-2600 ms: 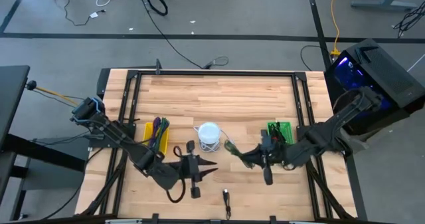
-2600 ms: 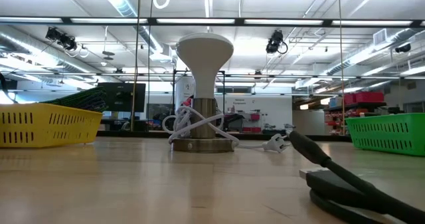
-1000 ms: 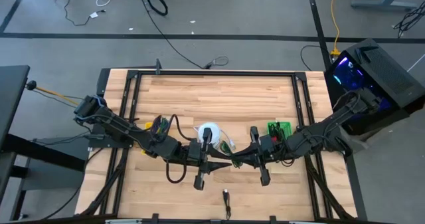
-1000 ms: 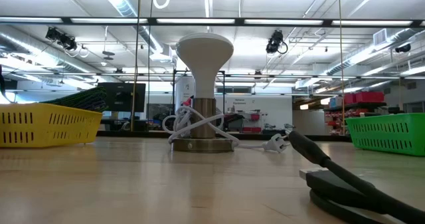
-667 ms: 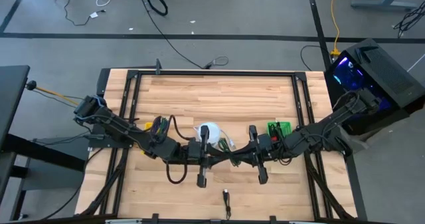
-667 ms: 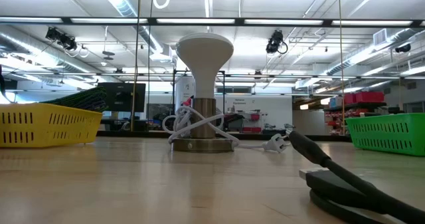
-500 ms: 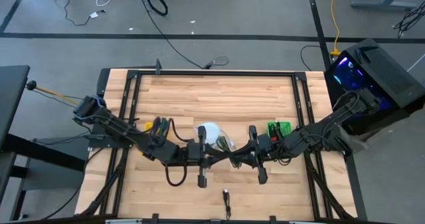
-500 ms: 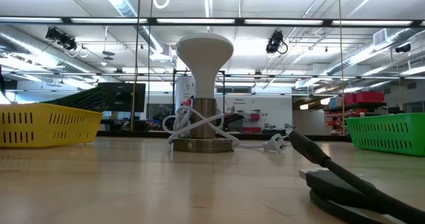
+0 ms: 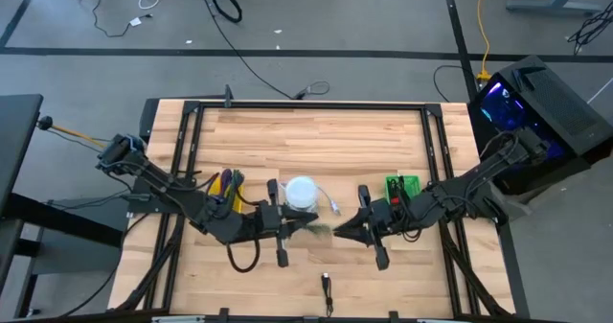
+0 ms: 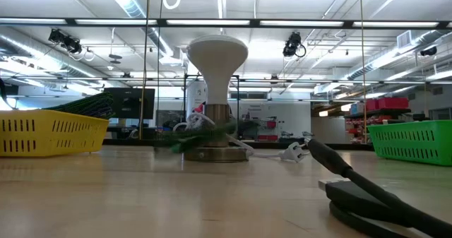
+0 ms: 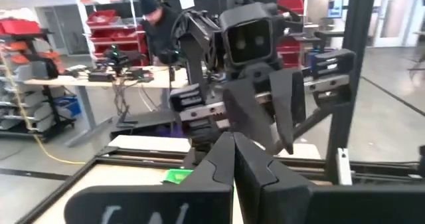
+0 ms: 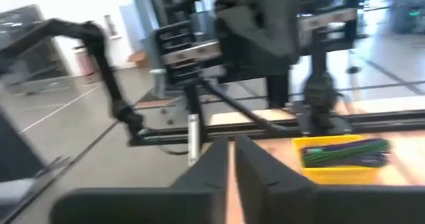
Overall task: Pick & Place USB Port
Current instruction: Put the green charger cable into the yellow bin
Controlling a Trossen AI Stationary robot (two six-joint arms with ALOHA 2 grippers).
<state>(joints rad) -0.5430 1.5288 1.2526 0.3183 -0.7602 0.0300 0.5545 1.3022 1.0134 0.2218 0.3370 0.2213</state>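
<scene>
Your left gripper (image 9: 308, 228) is closed on a green cable (image 9: 314, 228). Your right gripper (image 9: 337, 231), just beside it high above the tabletop, is nearly closed, holding nothing.

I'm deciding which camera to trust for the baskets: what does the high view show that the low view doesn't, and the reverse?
Only the high view shows both arms: the left gripper, shut on a green cable, facing the right gripper, plus a small black plug lying alone. Only the low view shows the room behind the table and a thick black cable close to the lens. Both show the white lamp, the yellow basket and the green basket.
</scene>
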